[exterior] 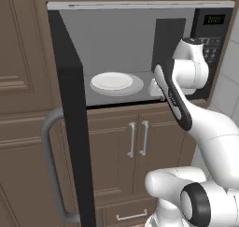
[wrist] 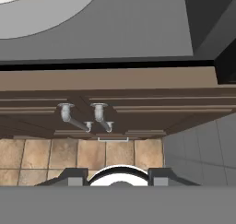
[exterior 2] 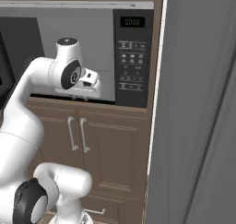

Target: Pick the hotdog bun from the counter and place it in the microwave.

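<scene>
The room is a kitchen with brown cabinets (exterior: 114, 146) and a microwave (exterior: 140, 5) built in above them. The microwave's door (exterior: 70, 104) stands swung out to the left, and its curved grey handle (exterior: 49, 146) faces us.

The left base view shows a round pale plate (exterior: 112, 81) on the grey microwave floor, left of centre. In this view the arm reaches up to the right front of the opening. The right base view adds the black keypad (exterior 2: 131, 66) with its green display (exterior 2: 132, 21), and a tall grey panel (exterior 2: 198, 103) along the right side. The hand view looks down past the microwave's front edge. It shows two metal cabinet handles (wrist: 85, 117) and, below them, a tan tiled floor (wrist: 46, 156).

The end effector (exterior 2: 79, 97) hangs at the microwave's lower front edge, fingers pointing down. The fingers (wrist: 73, 176) stand apart, with nothing between them and nothing touching them.

We cannot tell where the hotdog bun is.

A pale tiled wall (exterior: 228, 81) lies right of the microwave, and a drawer (exterior: 130, 215) sits beneath the cabinets.
</scene>
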Robot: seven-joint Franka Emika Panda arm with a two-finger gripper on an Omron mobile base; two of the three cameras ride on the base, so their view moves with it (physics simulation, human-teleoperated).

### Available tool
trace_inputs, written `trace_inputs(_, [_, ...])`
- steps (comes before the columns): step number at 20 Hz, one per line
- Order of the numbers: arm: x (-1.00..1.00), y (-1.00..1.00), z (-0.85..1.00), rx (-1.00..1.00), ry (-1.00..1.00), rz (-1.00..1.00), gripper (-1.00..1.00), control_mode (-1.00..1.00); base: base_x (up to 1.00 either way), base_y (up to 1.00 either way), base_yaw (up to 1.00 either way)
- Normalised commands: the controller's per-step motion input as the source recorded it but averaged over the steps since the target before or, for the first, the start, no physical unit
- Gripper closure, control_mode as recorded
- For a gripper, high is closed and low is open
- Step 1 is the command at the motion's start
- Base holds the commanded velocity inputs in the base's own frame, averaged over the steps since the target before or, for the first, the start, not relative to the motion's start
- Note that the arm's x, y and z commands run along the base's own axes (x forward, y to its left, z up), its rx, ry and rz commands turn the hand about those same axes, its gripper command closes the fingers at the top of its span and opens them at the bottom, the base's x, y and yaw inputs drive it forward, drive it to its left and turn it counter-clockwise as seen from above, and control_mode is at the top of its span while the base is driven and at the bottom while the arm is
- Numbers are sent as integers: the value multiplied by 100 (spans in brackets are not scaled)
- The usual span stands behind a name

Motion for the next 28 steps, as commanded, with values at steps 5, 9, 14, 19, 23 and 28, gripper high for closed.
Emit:
trace_inputs(5, [0, 0, 0, 0, 0, 0, -100, 100, -22, 0, 0])
trace_inputs(9, [0, 0, 0, 0, 0, 0, -100, 100, -96, -8, 0])
trace_inputs(14, [0, 0, 0, 0, 0, 0, -100, 100, -100, -15, 1])
trace_inputs(19, [0, 0, 0, 0, 0, 0, -100, 100, -92, -14, 13])
trace_inputs(23, [0, 0, 0, 0, 0, 0, -100, 100, -77, -3, 20])
trace_inputs(28, [0, 0, 0, 0, 0, 0, -100, 100, -51, 47, 5])
